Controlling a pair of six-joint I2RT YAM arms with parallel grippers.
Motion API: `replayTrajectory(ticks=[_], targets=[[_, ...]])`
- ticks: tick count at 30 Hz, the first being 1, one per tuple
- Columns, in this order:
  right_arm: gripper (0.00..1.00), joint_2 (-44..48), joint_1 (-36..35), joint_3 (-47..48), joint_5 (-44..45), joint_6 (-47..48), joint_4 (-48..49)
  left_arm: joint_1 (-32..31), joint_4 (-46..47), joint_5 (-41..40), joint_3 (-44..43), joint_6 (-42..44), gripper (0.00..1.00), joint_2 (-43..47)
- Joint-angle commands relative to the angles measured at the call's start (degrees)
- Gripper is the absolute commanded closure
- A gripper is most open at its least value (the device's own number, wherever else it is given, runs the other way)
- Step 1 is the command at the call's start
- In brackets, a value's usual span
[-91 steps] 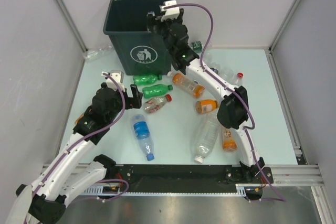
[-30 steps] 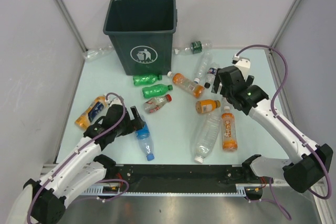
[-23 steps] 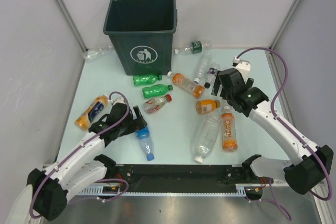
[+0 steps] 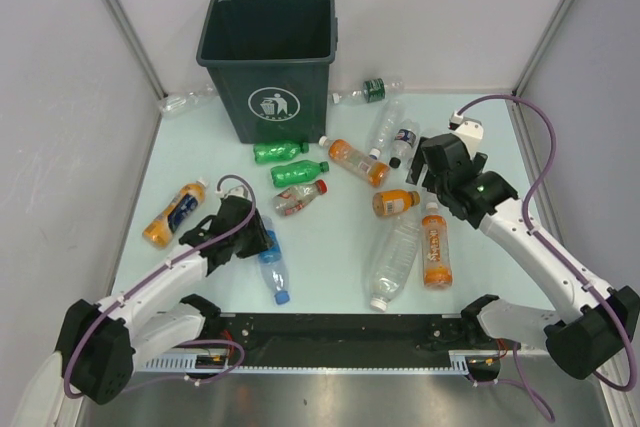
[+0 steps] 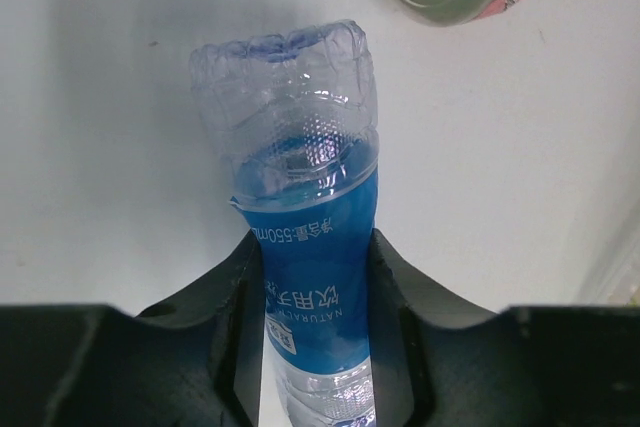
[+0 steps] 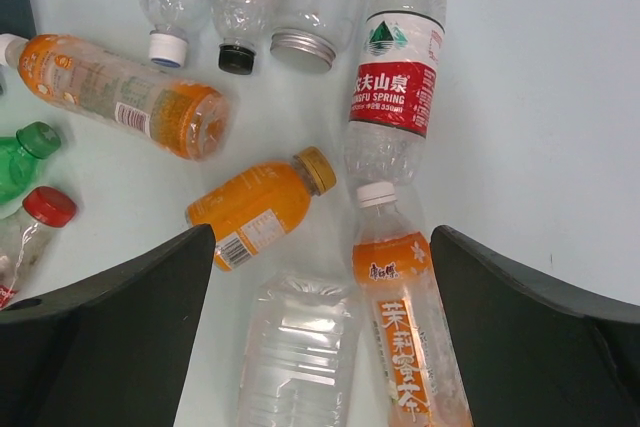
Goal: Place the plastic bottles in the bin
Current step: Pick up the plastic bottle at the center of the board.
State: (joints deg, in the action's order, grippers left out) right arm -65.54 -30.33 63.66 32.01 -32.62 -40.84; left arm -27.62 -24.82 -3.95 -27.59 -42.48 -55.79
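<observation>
The dark green bin [image 4: 268,57] stands upright at the back of the table. A clear bottle with a blue label [image 5: 310,247] lies at the front left [image 4: 272,262]. My left gripper [image 5: 314,242] is shut on its labelled middle, low over the table [image 4: 262,239]. My right gripper [image 6: 322,237] hangs open above the right-hand cluster [image 4: 437,172]. Below it lie an orange tea bottle [image 6: 410,337], a small orange juice bottle [image 6: 260,202] and a big clear bottle [image 6: 295,357]. None of them touches its fingers.
Two green bottles [image 4: 278,151] and a red-capped clear one [image 4: 298,199] lie before the bin. An orange bottle [image 4: 175,213] lies far left, a clear one [image 4: 185,102] left of the bin. A red-labelled water bottle [image 6: 392,77] and several others crowd the right.
My left gripper has closed from wide open onto the blue-labelled bottle and sunk lower over it. My right arm has moved far to the right and front, and lower, its jaws still wide.
</observation>
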Motion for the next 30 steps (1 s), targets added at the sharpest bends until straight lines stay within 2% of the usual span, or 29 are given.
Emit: replayTrajectory(ticks=[1, 6, 12, 21, 25, 28, 30], targets=[[0.05, 2.1, 0.4, -0.3, 0.3, -0.8, 1.3, -0.2, -7.6, -5.5, -6.0, 3.0, 0.68, 1.6], [0.05, 2.3, 0.8, -0.9, -0.5, -0.3, 2.3, -0.2, -11.1, -7.7, -11.1, 4.4, 0.68, 5.8], [0.06, 2.6, 1.1, -1.4, -1.8, -1.0, 2.9, -0.2, -12.3, -6.5, -16.7, 8.1, 0.66, 6.4], [0.07, 2.5, 1.6, -1.3, -3.7, -0.2, 6.5, -0.2, -10.3, -10.3, -35.5, 16.7, 0.64, 2.1], [0.07, 2.5, 1.7, -1.4, -4.0, -0.5, 5.8, -0.2, -6.4, -12.5, -46.4, 21.2, 0.64, -1.7], [0.08, 2.7, 1.7, -1.3, -3.8, -0.6, 5.2, -0.2, -2.3, -14.0, -51.5, 24.4, 0.63, -4.5], [0.08, 2.9, 1.7, -1.4, -3.6, -0.7, 4.9, -0.2, 4.0, -14.6, -53.0, 26.4, 0.6, -6.3]])
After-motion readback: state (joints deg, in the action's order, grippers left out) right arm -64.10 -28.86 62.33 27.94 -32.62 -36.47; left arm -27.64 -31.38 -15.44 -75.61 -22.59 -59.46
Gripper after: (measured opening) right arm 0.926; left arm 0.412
